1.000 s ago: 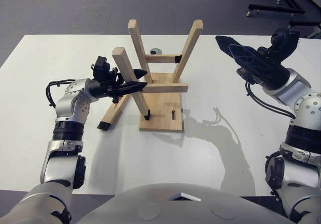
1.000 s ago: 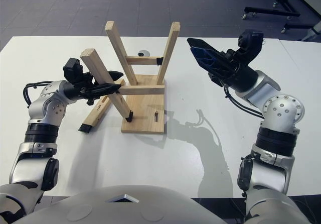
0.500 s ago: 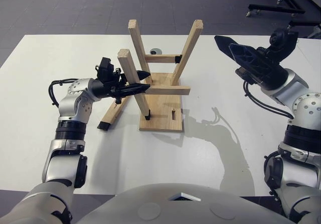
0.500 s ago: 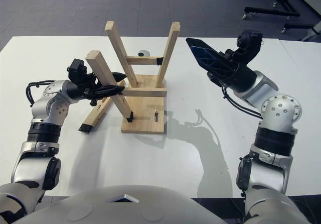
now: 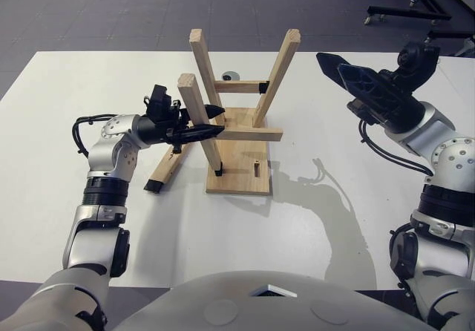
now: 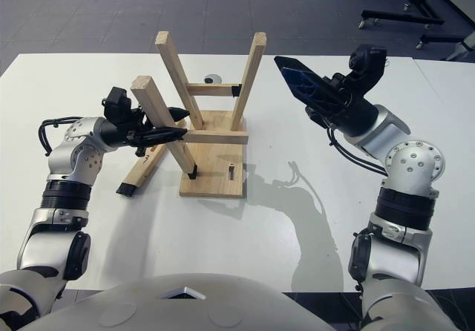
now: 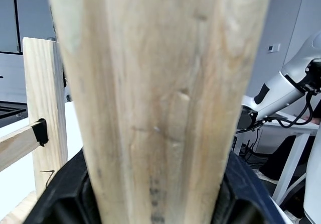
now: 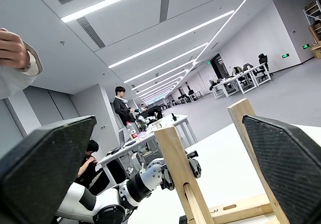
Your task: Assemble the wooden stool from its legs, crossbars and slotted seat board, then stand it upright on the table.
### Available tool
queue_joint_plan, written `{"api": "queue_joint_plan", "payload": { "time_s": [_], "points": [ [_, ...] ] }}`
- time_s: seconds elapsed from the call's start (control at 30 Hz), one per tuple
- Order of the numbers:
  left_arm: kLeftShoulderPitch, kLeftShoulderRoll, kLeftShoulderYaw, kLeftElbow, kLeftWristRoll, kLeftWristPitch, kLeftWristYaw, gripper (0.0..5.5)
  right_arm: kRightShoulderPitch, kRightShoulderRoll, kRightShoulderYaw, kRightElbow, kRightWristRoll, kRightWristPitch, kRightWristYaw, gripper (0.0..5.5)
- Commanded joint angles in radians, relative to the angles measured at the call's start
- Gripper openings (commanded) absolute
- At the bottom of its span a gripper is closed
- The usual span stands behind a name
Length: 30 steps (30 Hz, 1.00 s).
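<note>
A pale slotted wooden seat board lies flat on the white desk, a little left of the middle, with the stool built upside down on it. Two square wooden far legs rise from its far part and lean apart: the far-left leg and the far-right leg, joined by a short wooden far crossbar with a black end piece at its right. A third, tilted wooden leg leans to the left, its black-tipped lower end meeting the board near the near-left corner. The left hand comes in from the left and is clamped across this leg about midway up, one black finger on the far side and one on the near side; in the left wrist view the wood sits tight between them. A second wooden crossbar runs rightward from the held leg, past the base of the far-right leg; whether the two touch cannot be told. A loose wooden leg with a black end lies on the desk just left of the board. A small grey disc rests beyond the stool. The right hand hangs above the right side of the desk, well apart from the stool, its pads spread wide and holding nothing.
</note>
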Motion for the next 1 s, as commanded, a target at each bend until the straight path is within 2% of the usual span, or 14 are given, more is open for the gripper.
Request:
{"api": "queue_joint_plan", "payload": {
  "time_s": [0.03, 0.43, 0.73, 1.0],
  "points": [
    [0.041, 0.013, -0.043, 0.027, 0.077, -0.055, 0.002, 2.10, -0.019, -0.001, -0.001, -0.007, 0.016, 0.013, -0.008, 5.38],
    [0.159, 0.028, -0.142, 0.021, 0.167, -0.177, 0.094, 2.10, -0.011, 0.011, 0.004, -0.017, 0.024, 0.009, -0.022, 5.38],
    [0.168, 0.142, -0.250, -0.080, 0.223, -0.084, 0.134, 2.10, 0.000, 0.023, 0.005, -0.029, 0.028, 0.008, -0.031, 5.38],
    [0.267, 0.172, -0.354, -0.086, 0.283, -0.149, 0.189, 2.10, 0.009, 0.032, 0.002, -0.032, 0.025, 0.001, -0.029, 5.38]
  ]
}}
